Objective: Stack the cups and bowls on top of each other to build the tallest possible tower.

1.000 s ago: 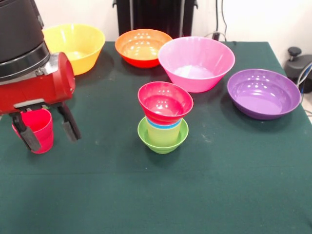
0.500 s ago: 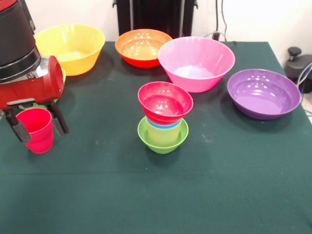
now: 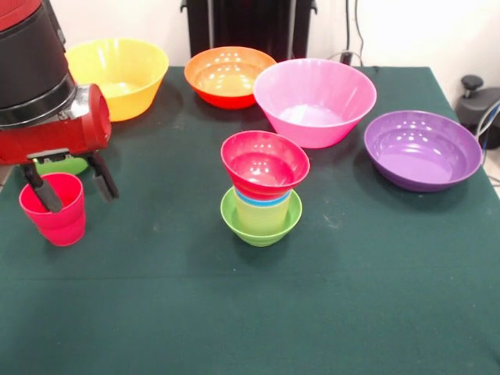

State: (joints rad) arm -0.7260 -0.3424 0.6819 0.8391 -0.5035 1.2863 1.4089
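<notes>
The red cup (image 3: 53, 212) stands upright on the green tablecloth at the far left. My gripper (image 3: 70, 189) hangs open just over it. One finger (image 3: 39, 192) shows against the cup's mouth and the other finger (image 3: 104, 180) stands off to the cup's right. I cannot tell whether they touch the cup. The tower (image 3: 262, 191) stands mid-table: a small lime-green bowl (image 3: 262, 226) as base, a pale yellow cup and a blue cup nested in it, and a small red bowl (image 3: 264, 164) tilted on top. A sliver of the green bowl (image 3: 62, 166) peeks out behind the gripper.
Along the back stand the yellow bowl (image 3: 121, 74), the orange bowl (image 3: 229, 74) and the large pink bowl (image 3: 314, 100). The wide purple bowl (image 3: 422, 148) sits at the right. A black device (image 3: 476, 101) stands beyond the table's right edge.
The open gripper has moved upward in the picture, farther from the camera, while coming down a little. The cup still stands in about the same spot.
</notes>
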